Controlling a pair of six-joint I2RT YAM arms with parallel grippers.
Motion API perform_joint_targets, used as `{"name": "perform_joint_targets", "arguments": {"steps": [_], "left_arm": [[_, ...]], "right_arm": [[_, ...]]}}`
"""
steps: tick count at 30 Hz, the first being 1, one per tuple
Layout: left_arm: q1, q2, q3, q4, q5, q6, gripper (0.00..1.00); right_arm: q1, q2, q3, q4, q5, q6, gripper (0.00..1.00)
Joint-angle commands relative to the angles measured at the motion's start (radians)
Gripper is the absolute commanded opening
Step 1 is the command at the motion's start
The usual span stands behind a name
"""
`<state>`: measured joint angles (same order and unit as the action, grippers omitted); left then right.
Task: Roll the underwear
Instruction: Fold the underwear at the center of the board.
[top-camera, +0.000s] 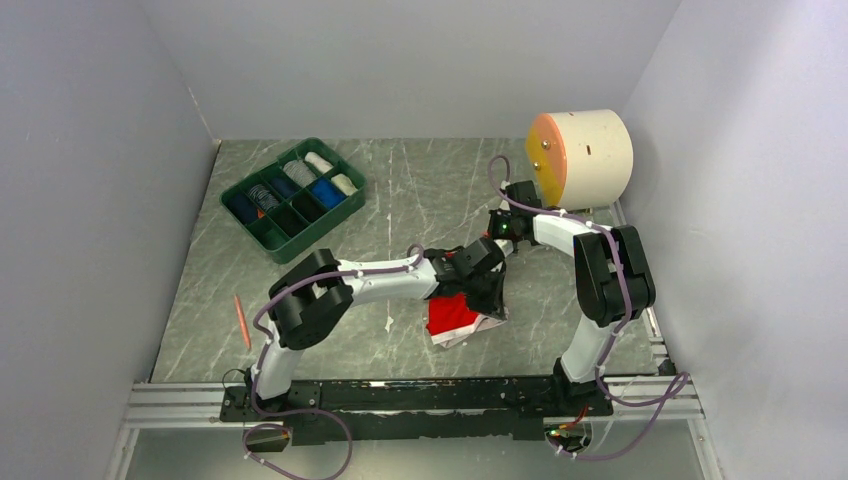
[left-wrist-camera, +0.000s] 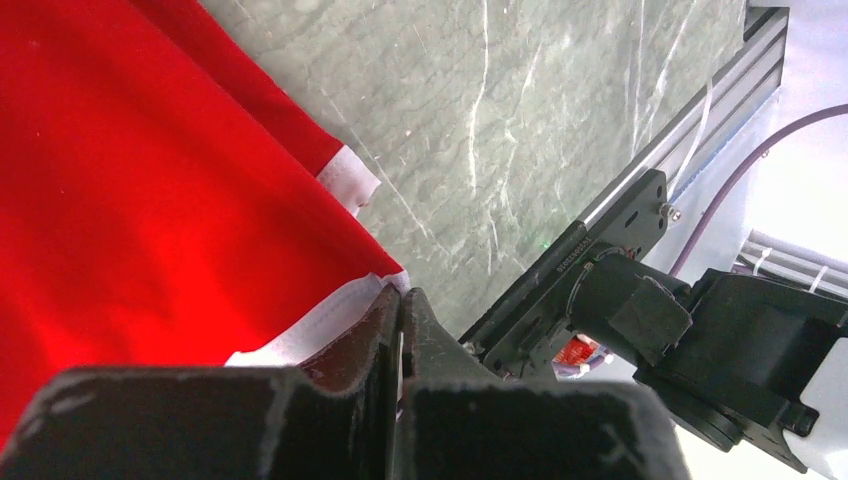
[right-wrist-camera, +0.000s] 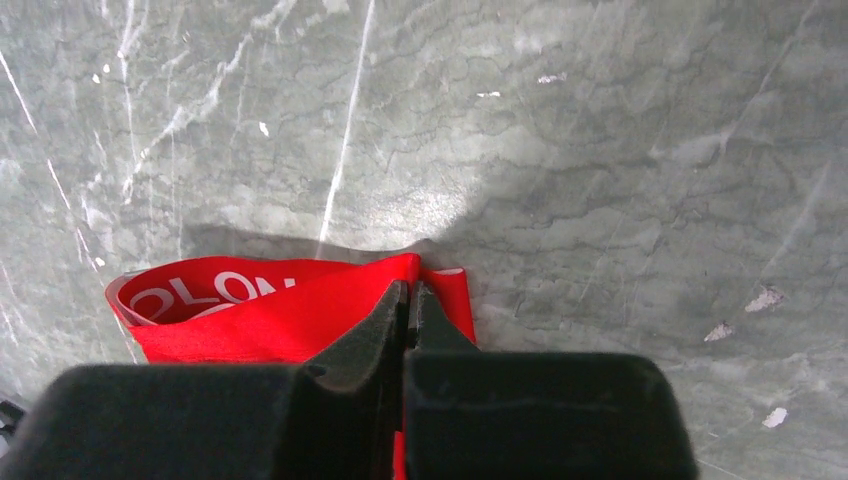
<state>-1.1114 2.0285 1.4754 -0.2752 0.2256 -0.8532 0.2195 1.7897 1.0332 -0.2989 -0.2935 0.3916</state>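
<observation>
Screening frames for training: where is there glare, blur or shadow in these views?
Top external: sharp, evenly lit. Left wrist: left hand blurred up close, red underwear oversaturated. Right wrist: glare patch on the table, right hand soft-focused.

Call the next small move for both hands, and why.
Left hand and right hand are each shut on an edge of the red briefs, which lie bunched on the table. Probably draw them apart to stretch the cloth flat.
</observation>
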Motion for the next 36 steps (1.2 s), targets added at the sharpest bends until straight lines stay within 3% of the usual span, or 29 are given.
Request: {"name": "perform_joint_targets", "arguments": {"steps": [1,3,7,9,13,14,21,27,32,36], "left_arm": [[-0.016,-0.004,-0.019,0.038,0.004,-0.007,0.05],[-0.016,-0.004,-0.036,0.083,0.025,-0.018,0.07],[-0.004,0.005,-0.058,0.173,0.109,-0.049,0.26],[0.004,-0.003,-0.078,0.202,0.142,-0.068,0.39],[0.012,-0.096,-0.167,0.343,0.183,-0.076,0.6],[0.012,-0.124,-0.174,0.342,0.185,-0.066,0.63],[0.031,-0.405,-0.332,0.222,0.029,0.028,0.73],[0.074,-0.626,-0.54,0.055,-0.141,0.041,0.83],[0.074,-0.654,-0.672,0.077,-0.134,0.013,0.86],[0.074,-0.611,-0.713,0.139,-0.108,-0.009,0.87]], "right_arm": [[-0.004,-0.008,0.034,0.1,0.001,-0.009,0.0],[-0.003,0.005,0.049,0.088,0.003,-0.007,0.0],[-0.004,0.041,0.082,0.048,0.006,-0.019,0.04],[-0.004,0.054,0.101,0.014,0.007,-0.029,0.13],[-0.003,0.0,0.11,-0.024,0.028,-0.038,0.47],[-0.003,-0.017,0.116,-0.039,0.029,-0.038,0.51],[-0.003,-0.182,0.083,-0.108,0.024,0.004,0.6],[-0.003,-0.4,-0.177,-0.097,0.087,0.11,0.7],[-0.003,-0.511,-0.35,-0.084,0.093,0.133,0.73],[-0.004,-0.516,-0.39,-0.093,0.104,0.121,0.74]]}}
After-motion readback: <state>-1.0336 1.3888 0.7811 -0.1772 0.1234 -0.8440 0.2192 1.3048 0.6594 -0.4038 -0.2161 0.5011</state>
